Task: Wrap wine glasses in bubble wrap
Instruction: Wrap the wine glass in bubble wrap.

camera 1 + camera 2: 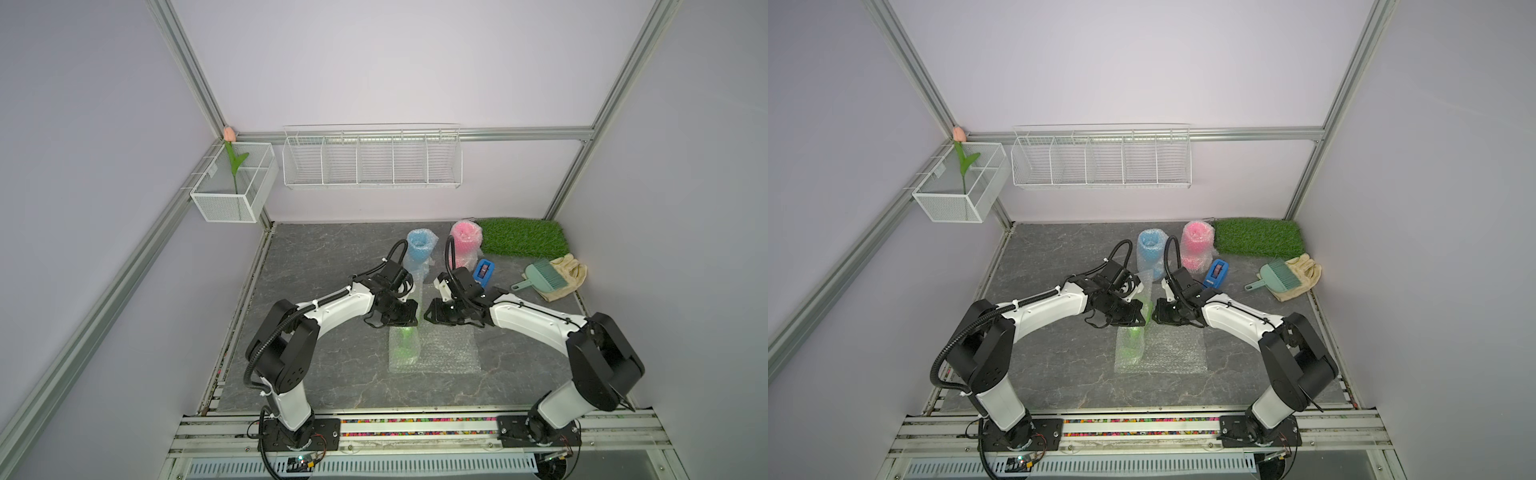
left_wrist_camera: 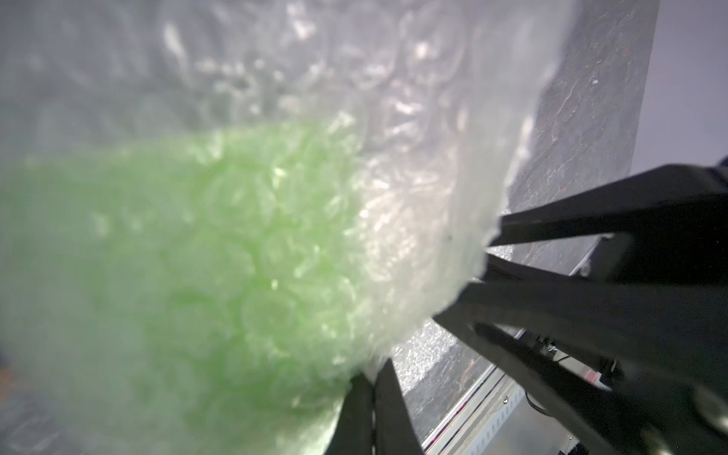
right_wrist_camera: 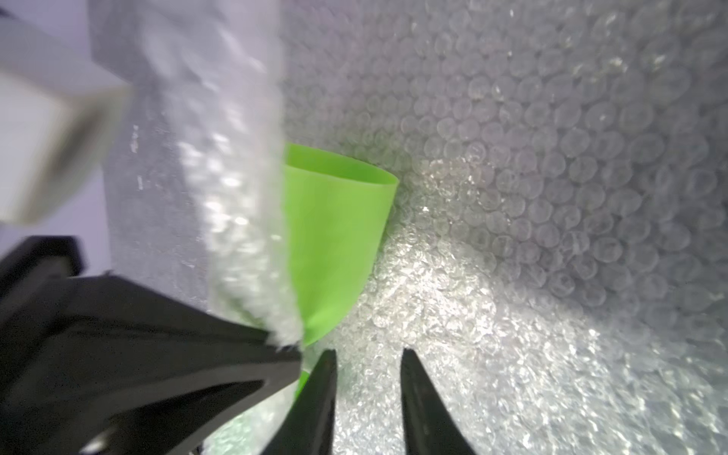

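A sheet of bubble wrap [image 1: 449, 351] [image 1: 1173, 353] lies flat mid-table. The lime green wine glass [image 1: 405, 345] [image 3: 335, 244] lies on it, with one side of the sheet folded up over it. My left gripper [image 1: 415, 311] [image 2: 370, 378] is shut on the raised edge of that bubble wrap flap [image 3: 236, 197], just above the glass. My right gripper [image 1: 428, 316] [image 3: 368, 354] faces it closely and is open, with nothing between its fingertips, over the flat sheet. At the back stand the blue wine glass [image 1: 419, 249] and the pink wine glass [image 1: 465, 241], each wrapped in bubble wrap.
A green grass mat [image 1: 521, 237] lies at the back right. In front of it are a blue tape dispenser [image 1: 483, 272], a teal dustpan and brush [image 1: 540, 276] and a cream glove [image 1: 569, 274]. Wire baskets [image 1: 370, 158] and a mesh box [image 1: 232, 195] hang on the walls.
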{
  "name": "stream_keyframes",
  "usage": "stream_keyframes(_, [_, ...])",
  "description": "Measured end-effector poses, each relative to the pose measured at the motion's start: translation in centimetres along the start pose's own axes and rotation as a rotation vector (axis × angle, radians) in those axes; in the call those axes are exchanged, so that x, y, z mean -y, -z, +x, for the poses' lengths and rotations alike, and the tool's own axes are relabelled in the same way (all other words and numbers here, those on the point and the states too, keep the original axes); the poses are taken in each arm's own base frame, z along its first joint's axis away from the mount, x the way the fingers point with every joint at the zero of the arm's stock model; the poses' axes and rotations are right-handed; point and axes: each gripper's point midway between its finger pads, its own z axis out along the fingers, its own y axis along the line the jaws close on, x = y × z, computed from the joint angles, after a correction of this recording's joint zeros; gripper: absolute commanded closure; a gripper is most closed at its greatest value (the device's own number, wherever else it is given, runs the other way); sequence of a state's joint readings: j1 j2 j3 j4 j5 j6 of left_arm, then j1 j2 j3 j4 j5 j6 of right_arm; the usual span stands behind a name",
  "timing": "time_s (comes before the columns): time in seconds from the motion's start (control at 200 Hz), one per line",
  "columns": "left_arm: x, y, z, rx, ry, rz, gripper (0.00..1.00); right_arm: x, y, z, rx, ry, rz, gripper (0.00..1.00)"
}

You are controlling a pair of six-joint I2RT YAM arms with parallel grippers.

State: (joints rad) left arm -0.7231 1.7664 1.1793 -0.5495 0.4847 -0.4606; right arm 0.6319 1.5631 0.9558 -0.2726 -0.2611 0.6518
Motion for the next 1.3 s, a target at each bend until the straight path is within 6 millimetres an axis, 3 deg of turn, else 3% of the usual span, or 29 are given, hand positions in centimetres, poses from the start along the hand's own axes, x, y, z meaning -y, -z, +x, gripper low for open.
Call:
stream_keyframes(0.12, [0.2, -0.5, 0.1, -0.007, 0.003, 0.020, 1.00, -1.5, 0.5, -0.7, 0.026, -0.010, -0.069, 0.53])
stream_keyframes(0.235, [0.4, -0.8, 0.1, -0.009, 0.006, 0.035, 1.00, -2.2, 0.2, -1.2, 0.022, -0.019, -0.091, 0.55])
stream_keyframes(0.435, [0.4, -0.9, 0.2, -0.010, 0.005, 0.040, 1.00, -1.5, -1.9, -1.6, -0.014, -0.037, -0.062, 0.71])
stream_keyframes(0.585, [0.3, -0.7, 0.3, -0.010, 0.001, 0.030, 0.82, -1.0, -2.1, -1.6, -0.018, -0.033, -0.046, 0.85])
stream_keyframes(0.745, [0.3, 1.1, 0.0, 0.010, -0.020, -0.034, 0.47, -0.2, -2.0, -1.9, -0.011, -0.032, -0.025, 0.93])
stream_keyframes(0.83, [0.5, 2.4, -0.6, 0.033, -0.020, -0.072, 0.35, 0.2, -1.9, -2.0, -0.009, -0.034, -0.014, 0.93])
stream_keyframes(0.945, [0.6, 4.2, -1.9, 0.070, -0.047, -0.146, 0.25, 0.8, -1.7, -2.2, -0.005, -0.038, -0.001, 0.93])
stream_keyframes(1.105, [0.0, 6.0, -3.4, 0.092, -0.083, -0.263, 0.18, 1.0, -1.7, -2.4, -0.001, -0.035, 0.005, 0.93])
stream_keyframes(1.185, [-0.6, 5.6, -4.4, 0.072, -0.106, -0.318, 0.00, 1.1, -1.7, -2.3, -0.003, -0.035, 0.007, 0.93])
stream_keyframes(1.3, [-2.2, 3.4, -5.3, 0.011, -0.109, -0.382, 0.01, 1.5, -1.9, -1.8, -0.013, -0.036, 0.013, 0.93])
